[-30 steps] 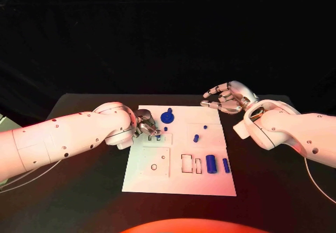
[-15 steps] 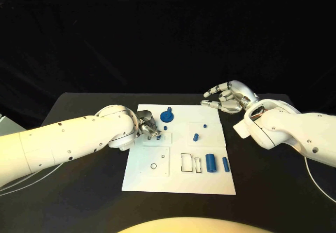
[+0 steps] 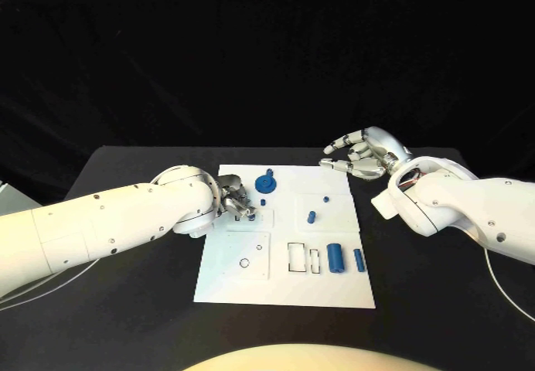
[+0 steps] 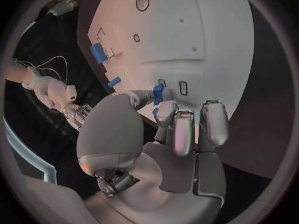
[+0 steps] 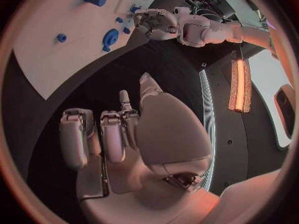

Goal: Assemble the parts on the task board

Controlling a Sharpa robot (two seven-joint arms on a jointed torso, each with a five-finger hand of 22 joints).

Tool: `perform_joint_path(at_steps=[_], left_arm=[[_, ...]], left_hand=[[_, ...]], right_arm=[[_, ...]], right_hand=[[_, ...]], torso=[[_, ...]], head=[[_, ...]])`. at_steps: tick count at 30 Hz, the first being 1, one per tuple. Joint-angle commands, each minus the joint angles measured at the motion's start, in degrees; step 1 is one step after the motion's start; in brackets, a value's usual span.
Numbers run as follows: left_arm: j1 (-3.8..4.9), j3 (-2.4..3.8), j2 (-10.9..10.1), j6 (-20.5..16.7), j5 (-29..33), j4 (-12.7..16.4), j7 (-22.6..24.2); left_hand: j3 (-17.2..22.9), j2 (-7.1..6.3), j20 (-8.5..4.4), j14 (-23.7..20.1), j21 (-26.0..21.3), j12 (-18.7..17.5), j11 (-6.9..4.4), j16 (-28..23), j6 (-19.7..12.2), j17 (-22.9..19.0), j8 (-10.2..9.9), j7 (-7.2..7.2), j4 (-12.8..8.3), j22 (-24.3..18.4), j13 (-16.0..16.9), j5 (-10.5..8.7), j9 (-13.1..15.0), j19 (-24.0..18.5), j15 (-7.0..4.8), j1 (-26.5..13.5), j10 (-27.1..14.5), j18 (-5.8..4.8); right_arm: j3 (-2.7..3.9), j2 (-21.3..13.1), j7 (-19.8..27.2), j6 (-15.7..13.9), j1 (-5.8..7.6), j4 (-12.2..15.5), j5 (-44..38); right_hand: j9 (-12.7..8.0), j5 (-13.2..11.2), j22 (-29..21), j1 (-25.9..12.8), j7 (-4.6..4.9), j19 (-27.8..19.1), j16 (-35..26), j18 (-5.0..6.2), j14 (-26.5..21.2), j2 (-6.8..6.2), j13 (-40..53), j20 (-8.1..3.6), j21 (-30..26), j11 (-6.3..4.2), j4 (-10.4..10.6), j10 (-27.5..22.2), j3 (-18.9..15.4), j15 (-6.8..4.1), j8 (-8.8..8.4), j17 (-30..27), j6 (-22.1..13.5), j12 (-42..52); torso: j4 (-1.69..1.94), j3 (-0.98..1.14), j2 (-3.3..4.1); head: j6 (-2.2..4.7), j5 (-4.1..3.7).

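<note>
From my head view, my left hand (image 3: 233,197) sits over the left edge of the white task board (image 3: 284,286) on the black tabletop (image 3: 134,309), fingers bunched on a small blue part (image 3: 252,218). Its long axis I cannot tell here. My right hand (image 3: 362,154) hovers off the board's far right corner, fingers loosely apart, holding nothing.

From my left wrist, the blue part (image 4: 158,93) is a short bar, pinched between thumb and fingertips (image 4: 166,112), its long axis pointing toward the board's small slots.

From my right wrist, my right hand (image 5: 118,134) hangs spread over bare tabletop.
</note>
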Motion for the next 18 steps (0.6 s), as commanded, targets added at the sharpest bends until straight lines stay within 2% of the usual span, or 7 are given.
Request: perform_joint_path(at_steps=[1,18], left_arm=[[-0.03,0.00,0.11,2.39,-0.74,0.12,-0.31],[-0.04,-0.18,0.31,4.20,-1.13,0.00,-0.66]], left_hand=[[12.39,0.04,-0.14,4.34,0.25,0.24,-0.01,0.21,0.54,9.54,0.15,-0.25,-12.17,0.05,-0.07,0.28,0.12,0.37,-0.44,-0.39,0.49,-0.68],[12.49,-0.03,-0.16,4.38,0.28,0.12,-0.02,0.26,0.57,9.67,0.13,-0.26,-12.25,0.12,-0.25,0.31,0.15,0.42,-0.45,-0.44,0.44,-0.70]], right_arm=[[0.00,0.02,0.32,0.90,-0.07,0.00,-0.10],[0.00,0.08,0.28,1.02,-0.20,-0.07,-0.09]], right_hand=[[0.00,0.20,10.76,0.03,0.08,2.83,-0.17,1.19,4.90,0.43,9.16,0.34,-0.26,0.37,0.03,0.08,-0.41,0.16,0.20,10.50,-0.31,-0.26],[0.00,0.32,10.78,-0.12,0.08,2.85,-0.16,1.18,4.91,0.50,9.16,0.34,-0.24,0.37,0.06,0.08,-0.47,0.16,0.22,10.54,-0.31,-0.25]], torso=[[0.03,0.00,0.00],[0.00,0.00,-0.01]], head=[[-0.12,-0.01],[-0.38,-0.02]])
